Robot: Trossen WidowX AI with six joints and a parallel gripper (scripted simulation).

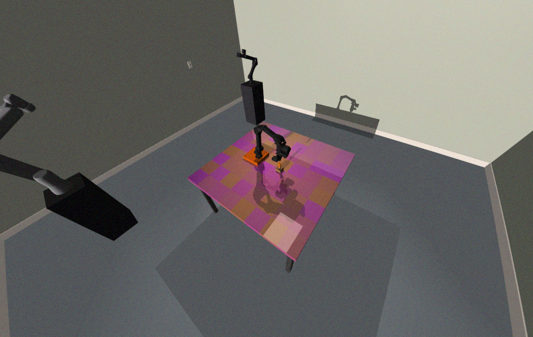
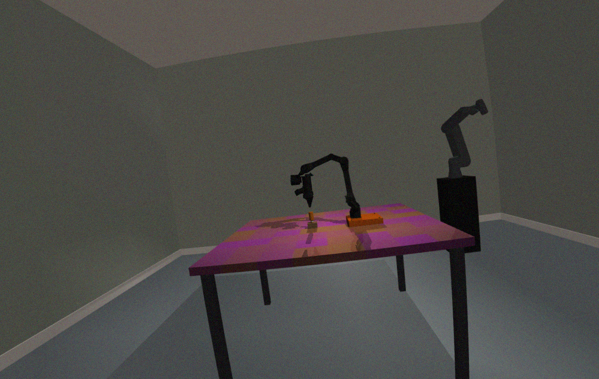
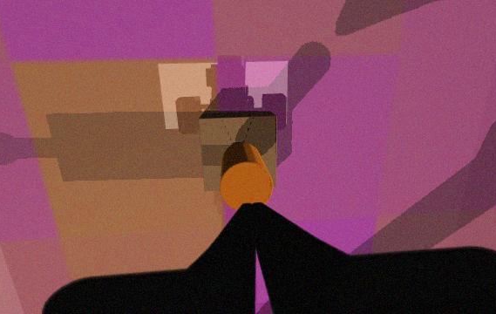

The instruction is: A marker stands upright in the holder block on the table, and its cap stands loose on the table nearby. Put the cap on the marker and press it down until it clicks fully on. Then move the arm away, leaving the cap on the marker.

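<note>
The orange cap [image 1: 278, 164] [image 2: 311, 216] [image 3: 246, 185] stands upright over the holder block [image 1: 278, 171] [image 2: 311, 226] [image 3: 216, 132], on the marker's place. The cap hides the marker in the wrist view, and how far down the cap sits is too small to tell. My gripper [image 2: 309, 206] [image 3: 252, 212] is shut and empty, its fingertips meeting. In the exterior view the tips are a little above the cap, with a gap between. In the wrist view they overlap the near edge of the cap's round top.
The patchwork table [image 1: 234, 205] [image 2: 263, 249] carries my arm's orange base [image 1: 251, 157] [image 2: 367, 220], close to the holder block. Dark shadows of the arm fall across the table top. Two other arms stand on black pedestals [image 1: 253, 102] [image 1: 88, 205] off the table.
</note>
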